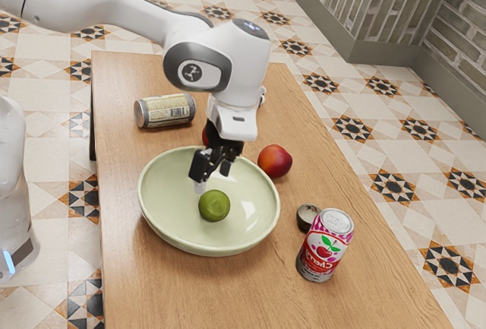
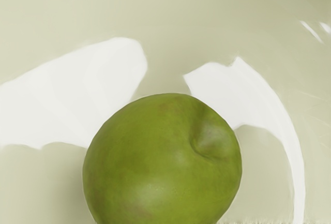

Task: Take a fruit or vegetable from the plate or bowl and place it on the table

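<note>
Exterior view: open room between green fruit [image 1: 214, 206] and bowl rim [image 1: 209, 250].

You're looking at what seems to be a home, perhaps a kitchen or dining area, though you can't tell which. Below the claw [image 1: 213, 178], a plain wooden table [image 1: 125, 272] carries a pale green bowl [image 1: 171, 192] with a green fruit [image 1: 214, 206] in it. Near the claw, outside the bowl, you see a red fruit [image 1: 274, 161] and a label-wrapped tin [image 1: 165, 111] on its side; farther from it stands a cherry drink can [image 1: 326, 245]. Well away from the claw, past the table, you have star-patterned floor tiles [image 1: 353, 128] and grey brickwork [image 1: 467, 10] above a plain baseboard [image 1: 456, 80].
</note>
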Tool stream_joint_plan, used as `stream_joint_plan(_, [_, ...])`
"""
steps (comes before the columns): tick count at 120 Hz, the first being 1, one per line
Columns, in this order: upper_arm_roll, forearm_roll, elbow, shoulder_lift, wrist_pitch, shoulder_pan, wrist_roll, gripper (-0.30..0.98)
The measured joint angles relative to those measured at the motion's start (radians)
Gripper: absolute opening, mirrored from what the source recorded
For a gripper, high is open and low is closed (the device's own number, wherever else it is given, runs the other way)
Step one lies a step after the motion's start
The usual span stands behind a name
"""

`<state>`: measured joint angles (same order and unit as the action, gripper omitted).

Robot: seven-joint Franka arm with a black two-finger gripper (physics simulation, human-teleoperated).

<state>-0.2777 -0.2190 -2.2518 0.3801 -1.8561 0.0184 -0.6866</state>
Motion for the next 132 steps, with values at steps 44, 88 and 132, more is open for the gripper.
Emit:
stream_joint_plan(44, [0.000,-0.012,0.000,-0.111,-0.067,0.000,-0.032,0.68])
stream_joint_plan(88, [0.003,-0.059,0.002,-0.180,-0.122,0.001,-0.044,0.35])
stream_joint_plan(132, [0.032,0.052,0.160,-0.058,0.061,0.004,0.052,0.31])
